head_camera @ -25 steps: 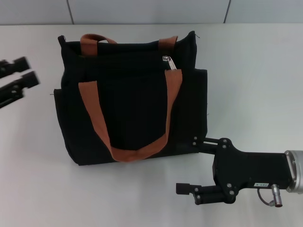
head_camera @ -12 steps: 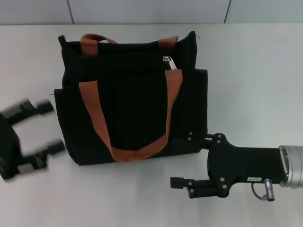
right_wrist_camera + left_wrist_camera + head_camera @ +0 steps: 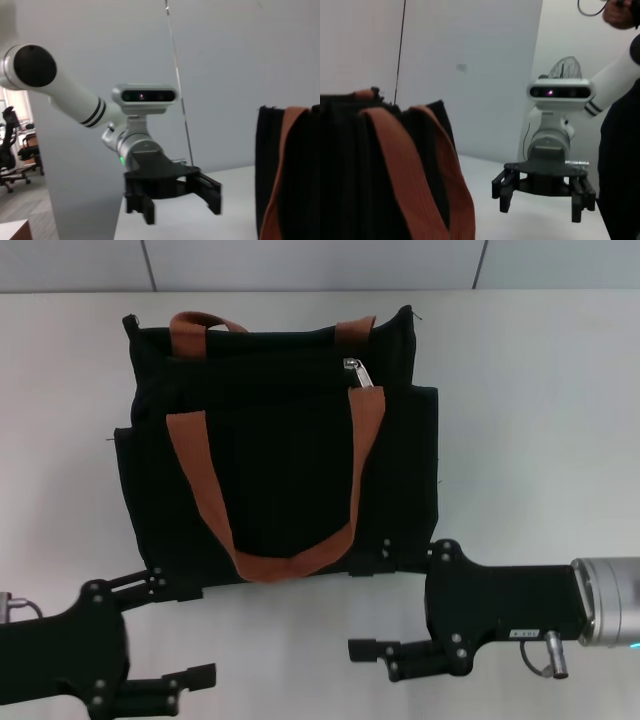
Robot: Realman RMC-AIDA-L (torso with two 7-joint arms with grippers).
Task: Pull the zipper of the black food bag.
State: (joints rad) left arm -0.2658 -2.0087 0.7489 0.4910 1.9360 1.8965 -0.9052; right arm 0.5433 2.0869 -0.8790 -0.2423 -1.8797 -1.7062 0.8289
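The black food bag (image 3: 270, 460) stands upright in the middle of the table, with two orange-brown handles (image 3: 290, 565). The silver zipper pull (image 3: 355, 370) lies at the right end of the bag's top zip line. My left gripper (image 3: 180, 630) is open at the bag's near left corner, one finger against the bottom edge. My right gripper (image 3: 385, 602) is open at the near right corner, its far finger overlapping the bag's lower edge. The left wrist view shows the bag (image 3: 350, 175) and the right gripper (image 3: 545, 187). The right wrist view shows the bag (image 3: 270, 165) and the left gripper (image 3: 172, 195).
The white table (image 3: 540, 420) spreads to either side of the bag and in front of it. A grey wall (image 3: 320, 260) runs along the table's far edge. Part of a person (image 3: 622, 165) shows at the side of the left wrist view.
My left arm has swung from the table's left side down to the near left, its gripper now at the bag's near left corner. My right gripper has moved slightly left.
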